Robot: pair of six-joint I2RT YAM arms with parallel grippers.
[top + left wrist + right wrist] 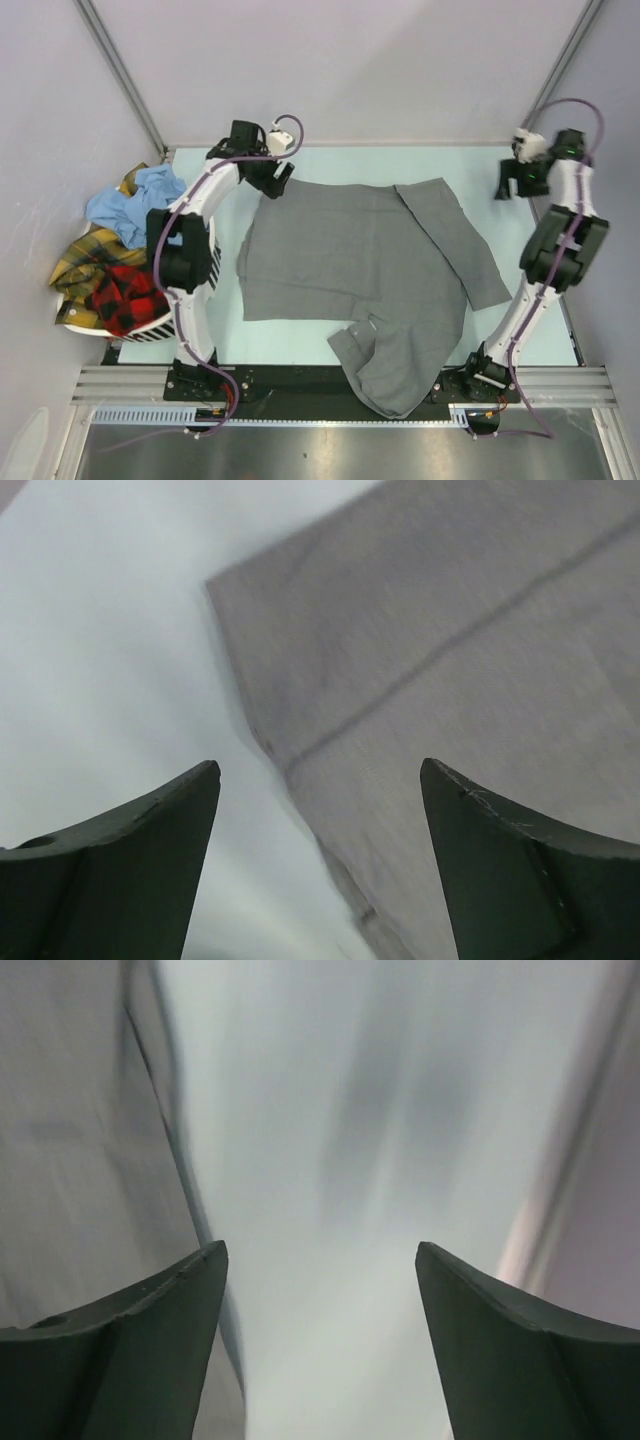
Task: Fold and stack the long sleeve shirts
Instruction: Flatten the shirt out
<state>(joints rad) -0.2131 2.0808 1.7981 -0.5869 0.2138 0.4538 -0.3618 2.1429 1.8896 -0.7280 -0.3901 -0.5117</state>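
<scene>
Grey cloth is filling the middle of the table (300,340) in the top view. The grey shirt (350,260) is lying mostly flat, one sleeve (455,245) is slanting across it from 12 toward 4 o'clock, and its collar end is spilling over the near edge at 6 o'clock. The left gripper (278,180) is hovering at the shirt's corner at 11 o'clock. The right gripper (505,188) is hanging at 2 o'clock, off the cloth. At 9 o'clock the basket (150,330) is holding the light blue shirt (130,205), the yellow plaid shirt (80,255) and the red-and-black plaid shirt (125,300).

We are judging this to be an early fold, with the spreading about done. Next, each gripper is going to need a fresh pinch on an edge.

On the left wrist view, the jaws are standing wide with nothing between them, and a seamed corner of the shirt is showing toward 11 o'clock.

On the right wrist view, the jaws are likewise gaping and empty over bare table. A blurred grey band at 9 o'clock is possibly the shirt; we cannot tell.
</scene>
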